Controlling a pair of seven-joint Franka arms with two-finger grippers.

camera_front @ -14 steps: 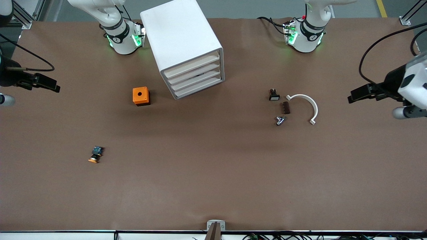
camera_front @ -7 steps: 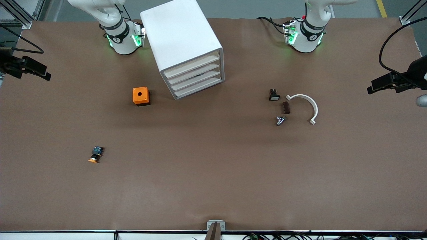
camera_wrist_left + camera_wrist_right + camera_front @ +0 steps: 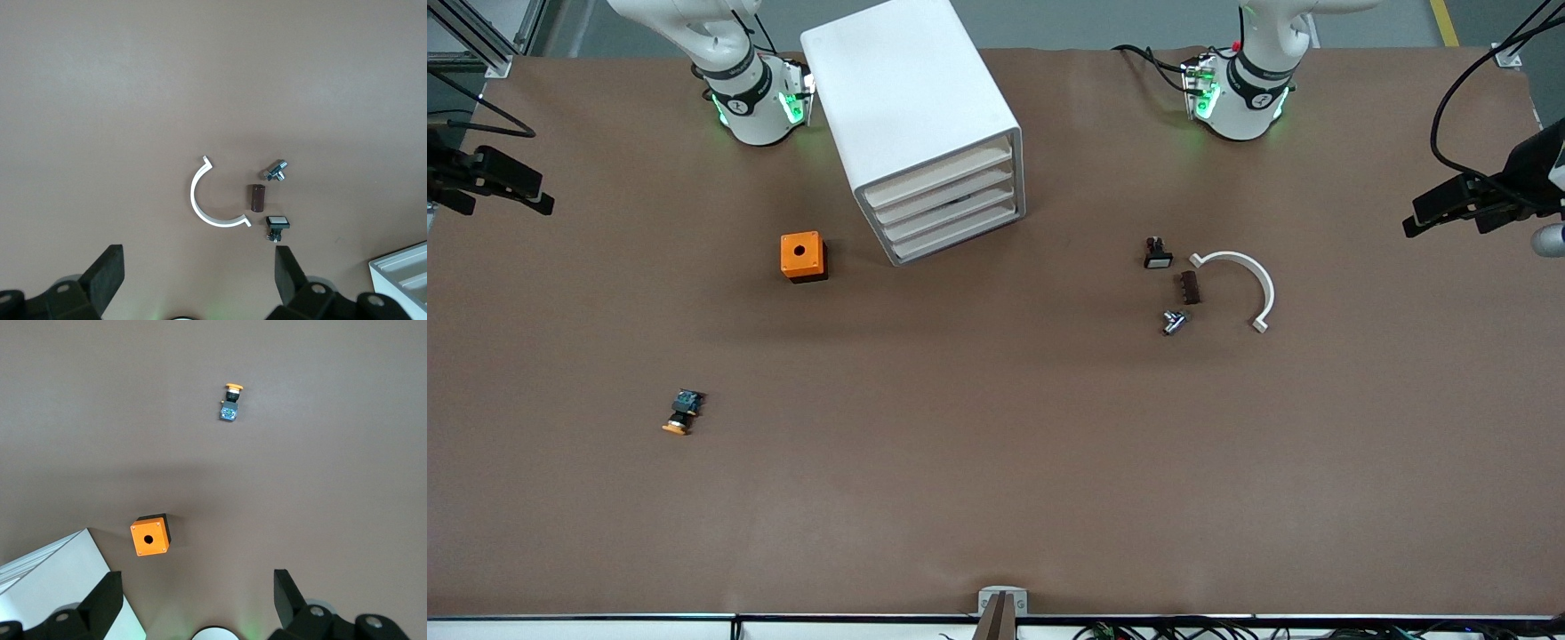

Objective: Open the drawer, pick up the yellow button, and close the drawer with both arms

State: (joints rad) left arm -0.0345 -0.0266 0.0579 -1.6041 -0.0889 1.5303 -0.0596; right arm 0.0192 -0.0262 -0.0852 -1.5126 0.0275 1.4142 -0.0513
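While all four drawers (image 3: 947, 210) sit shut and the button (image 3: 683, 412) lies on the desk (image 3: 996, 498), both arms have retreated outward; left pincer (image 3: 200, 263) and right pincer (image 3: 197, 587) gape empty, suggesting completion.

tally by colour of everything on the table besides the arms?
White: 2, the cabinet and the curved clip
Orange: 1, the cube with a round hole
Black and blue with an orange cap: 1, the button
Black with a white face: 1, small piece
Dark brown: 1, small block
Silver: 1, metal fitting
Total: 7
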